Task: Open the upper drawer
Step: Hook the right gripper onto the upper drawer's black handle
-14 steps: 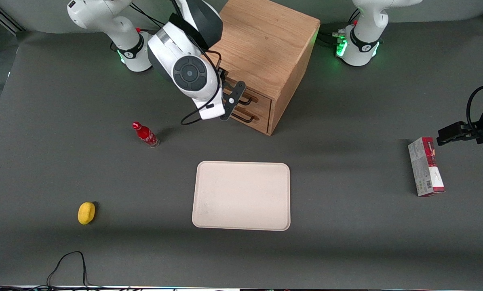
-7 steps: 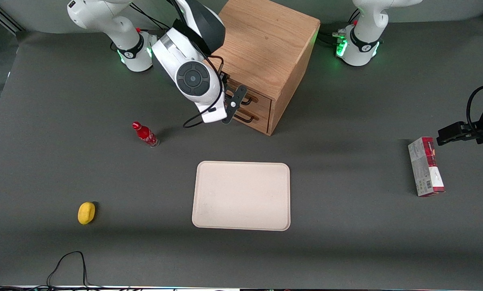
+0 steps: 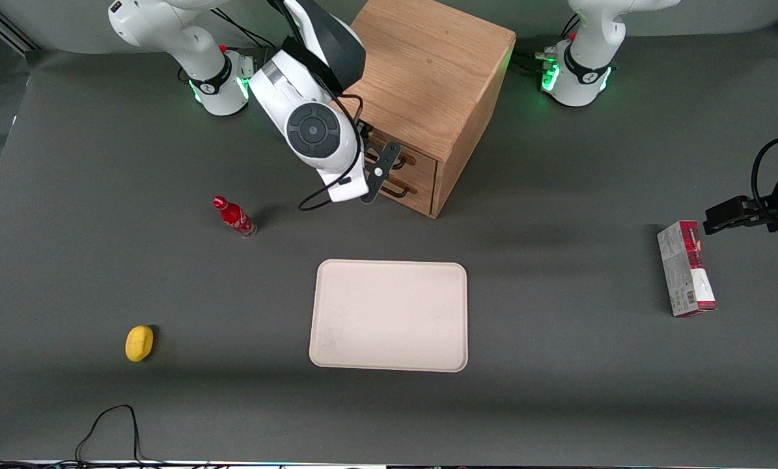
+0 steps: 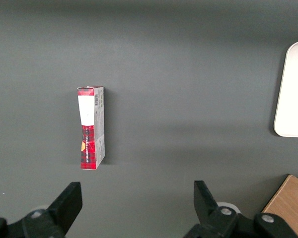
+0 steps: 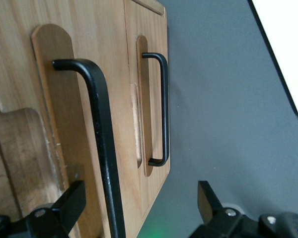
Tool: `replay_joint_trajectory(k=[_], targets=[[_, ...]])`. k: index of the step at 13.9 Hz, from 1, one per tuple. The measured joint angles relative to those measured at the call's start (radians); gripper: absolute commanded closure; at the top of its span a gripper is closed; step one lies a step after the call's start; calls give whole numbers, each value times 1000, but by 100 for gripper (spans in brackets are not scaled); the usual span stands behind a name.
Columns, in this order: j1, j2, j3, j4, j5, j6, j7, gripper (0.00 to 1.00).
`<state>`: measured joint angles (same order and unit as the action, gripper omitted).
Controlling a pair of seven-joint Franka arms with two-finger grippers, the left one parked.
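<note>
The oak cabinet [image 3: 428,71] stands at the back of the table. Its upper drawer [image 5: 74,99] is pushed in flush, with the long black bar handle [image 5: 102,139] close up in the right wrist view. The bottom drawer's handle [image 5: 164,109] shows farther off, by the cabinet's lower edge. My right gripper [image 5: 136,206] is open right in front of the upper drawer. The upper handle's bar passes between the two fingertips, closer to one fingertip [image 5: 64,206], and neither touches it. From the front, the gripper [image 3: 383,168] covers part of the upper drawer [image 3: 420,161].
A cream tray [image 3: 389,316] lies nearer the front camera than the cabinet. A red bottle [image 3: 234,217] and a yellow fruit [image 3: 139,342] sit toward the working arm's end. A red and white box [image 3: 686,267] lies toward the parked arm's end.
The right arm's wrist has shifted slightly nearer the front camera and closer in on the drawer fronts, bringing the open gripper around the upper handle. The drawer has not moved.
</note>
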<state>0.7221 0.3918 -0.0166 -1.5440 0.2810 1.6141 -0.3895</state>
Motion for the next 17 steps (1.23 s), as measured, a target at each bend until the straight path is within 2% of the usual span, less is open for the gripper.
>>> replay_joint_trajectory(k=[17], targets=[[-13, 37, -19, 1, -17, 59, -65, 0]])
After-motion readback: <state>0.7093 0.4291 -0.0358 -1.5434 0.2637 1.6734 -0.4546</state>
